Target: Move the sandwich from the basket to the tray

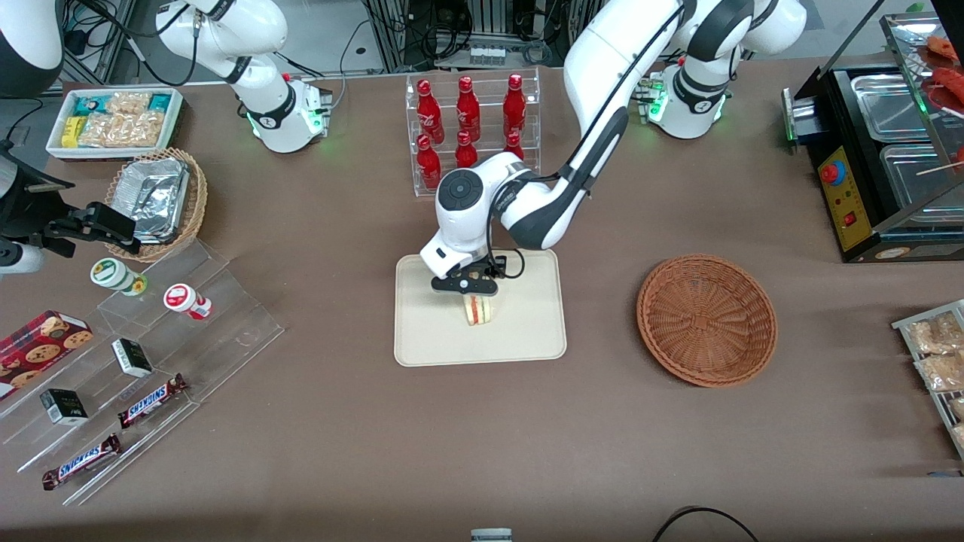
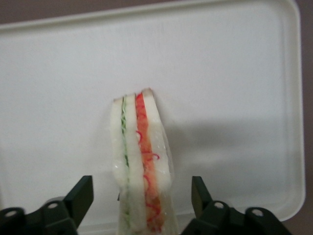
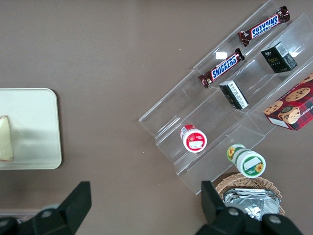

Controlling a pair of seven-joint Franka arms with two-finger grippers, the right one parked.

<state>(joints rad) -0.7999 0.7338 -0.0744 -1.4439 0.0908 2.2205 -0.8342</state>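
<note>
The sandwich (image 1: 477,310) stands on its edge on the cream tray (image 1: 527,335), near the tray's middle. Its red and green filling layers face the left wrist camera (image 2: 142,147). My left gripper (image 1: 474,296) is right above it, with the jaws open and a finger on each side. In the left wrist view the gripper (image 2: 142,186) straddles the sandwich with a gap at both fingers (image 2: 83,193). The reddish-brown wicker basket (image 1: 706,320) is empty and sits beside the tray, toward the working arm's end. The right wrist view also shows the tray (image 3: 34,147) and the sandwich (image 3: 6,139).
A clear rack of red bottles (image 1: 471,120) stands farther from the front camera than the tray. A clear stepped stand (image 1: 151,354) with snack bars, small boxes and cups and a tan basket of foil containers (image 1: 158,199) lie toward the parked arm's end. A black machine (image 1: 881,158) is at the working arm's end.
</note>
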